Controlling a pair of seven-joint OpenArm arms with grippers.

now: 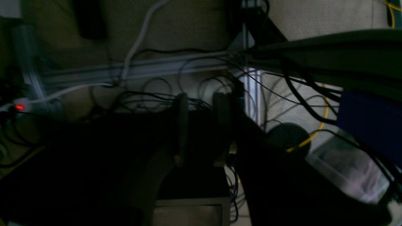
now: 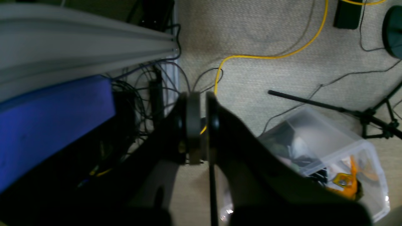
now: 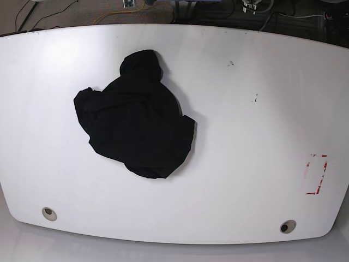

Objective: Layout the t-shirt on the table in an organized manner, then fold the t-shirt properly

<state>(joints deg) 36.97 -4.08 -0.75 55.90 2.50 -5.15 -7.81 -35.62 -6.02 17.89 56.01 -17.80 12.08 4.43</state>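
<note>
The t-shirt (image 3: 136,120) lies as a crumpled black heap on the white table (image 3: 245,136), left of centre, with its print hidden. Neither gripper shows in the base view. The left wrist view is dim: my left gripper (image 1: 201,125) hangs off the table above the carpet and cables, its fingers (image 1: 182,125) apart with nothing between them. In the right wrist view my right gripper (image 2: 202,125) also hangs over the floor, its two fingers (image 2: 193,119) nearly together and empty.
A red rectangular marking (image 3: 318,174) sits at the table's right, and round holes (image 3: 49,213) (image 3: 287,226) near its front edge. On the floor are a clear plastic bin (image 2: 329,150), a yellow cable (image 2: 267,56), a stand's legs (image 2: 377,122) and a blue panel (image 2: 53,119).
</note>
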